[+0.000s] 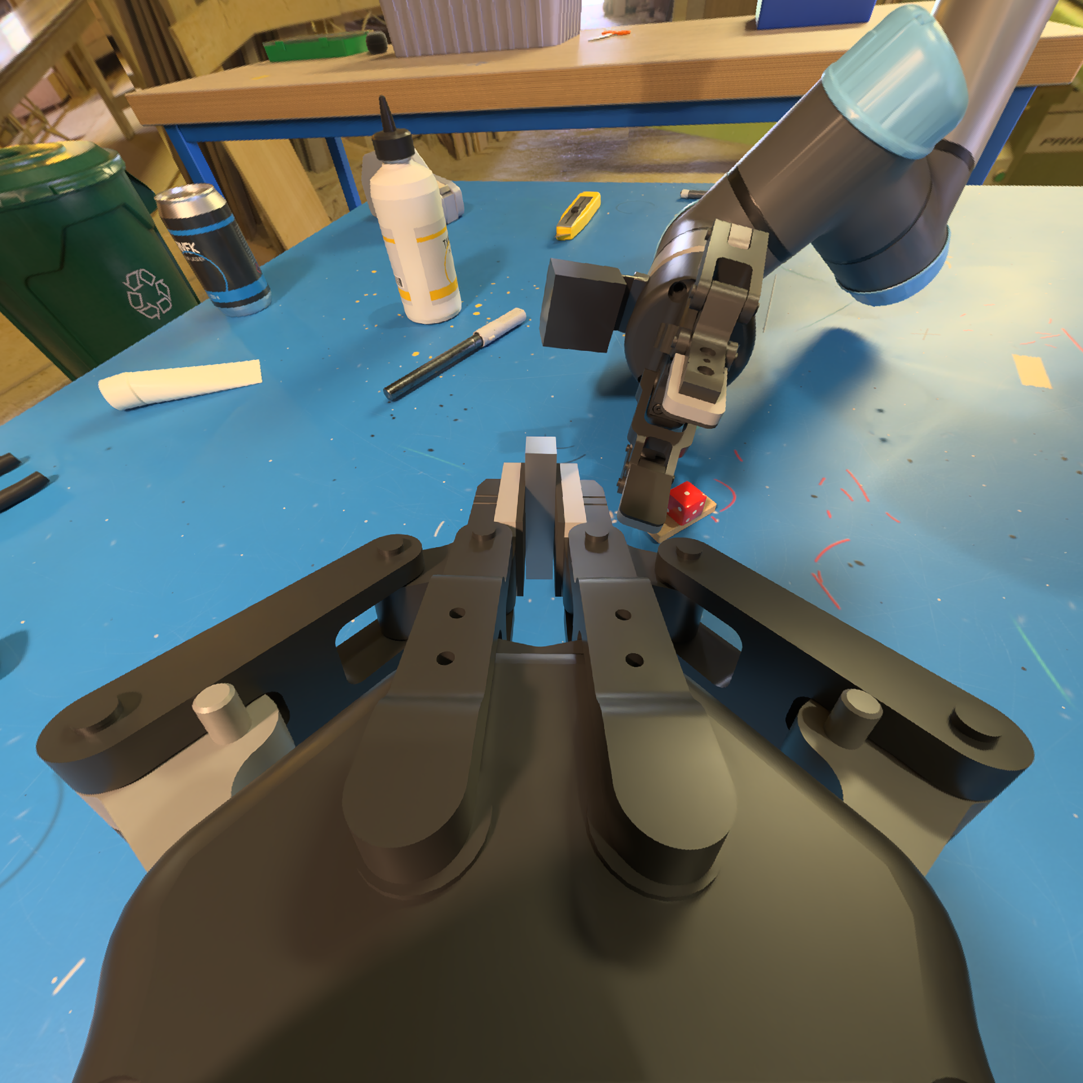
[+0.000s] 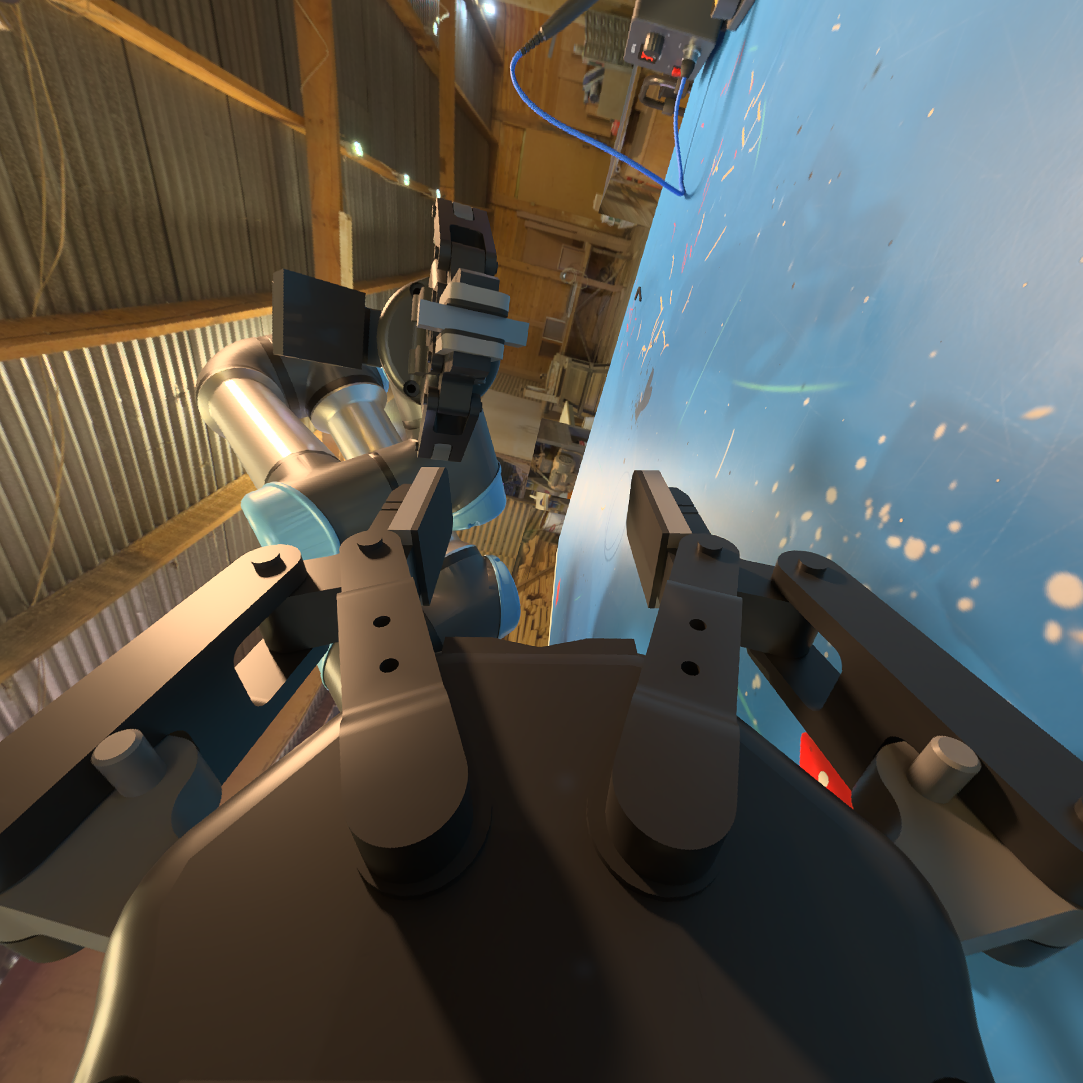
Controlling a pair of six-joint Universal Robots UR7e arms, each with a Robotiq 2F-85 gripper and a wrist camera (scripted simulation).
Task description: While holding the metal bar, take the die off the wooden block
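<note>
My left gripper (image 1: 540, 498) is shut on the grey metal bar (image 1: 540, 469) and holds it upright above the blue table (image 1: 293, 527). The red die (image 1: 687, 503) sits on a thin wooden block (image 1: 700, 518) just right of the bar. My right gripper (image 1: 668, 457) is open. Its lower finger (image 1: 644, 492) stands right beside the die's left face; I cannot tell if it touches. In the right wrist view the right gripper (image 2: 536, 527) is open and empty. The die (image 2: 823, 768) shows as a red patch behind its right linkage. The left gripper (image 2: 463, 328) with the bar (image 2: 516, 333) is beyond.
A white glue bottle (image 1: 413, 234), a can (image 1: 214, 249), a marker (image 1: 454, 354), a white tube (image 1: 179, 384) and a yellow utility knife (image 1: 577, 215) lie at the back left. A green bin (image 1: 76, 252) stands off the table's left edge. A box with a blue cable (image 2: 668, 47) sits at a table edge.
</note>
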